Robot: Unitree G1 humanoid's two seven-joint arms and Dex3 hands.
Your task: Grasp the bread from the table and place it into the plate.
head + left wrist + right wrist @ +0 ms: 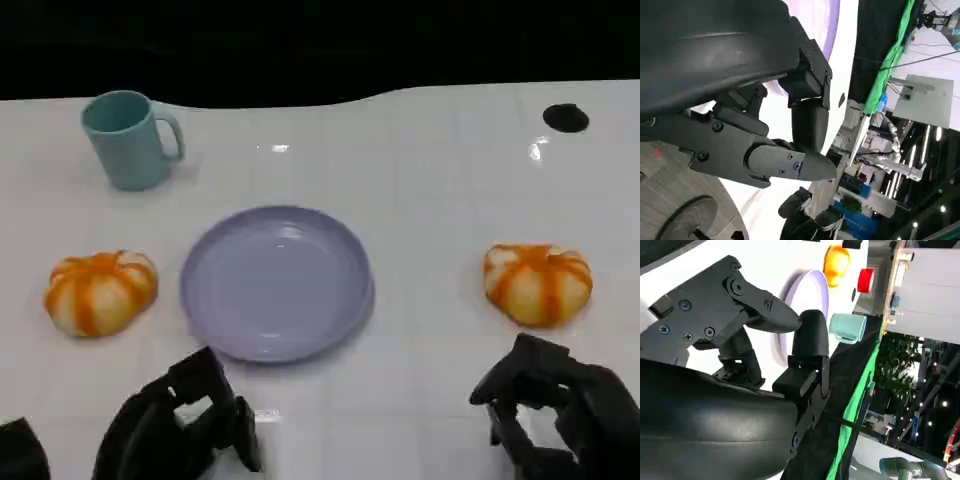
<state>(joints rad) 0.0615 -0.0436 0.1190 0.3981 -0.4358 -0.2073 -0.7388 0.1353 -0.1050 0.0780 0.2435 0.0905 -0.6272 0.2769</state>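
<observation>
Two orange-and-white striped bread rolls lie on the white table, one to the left of the plate (100,292) and one to its right (538,283). Between them sits the empty lavender plate (275,285). My left hand (185,422) hovers near the front edge, just below the plate's left rim, holding nothing. My right hand (560,405) is low at the front right, just short of the right roll, fingers closed and empty. The right wrist view looks past its black fingers (765,315) to the plate (810,292) and the far roll (836,262). The left wrist view catches the plate's rim (832,25).
A teal mug (130,140) stands at the back left, also the mug (847,327) beyond the plate in the right wrist view. A black round mark (565,117) sits at the back right of the table. The table's far edge meets a dark backdrop.
</observation>
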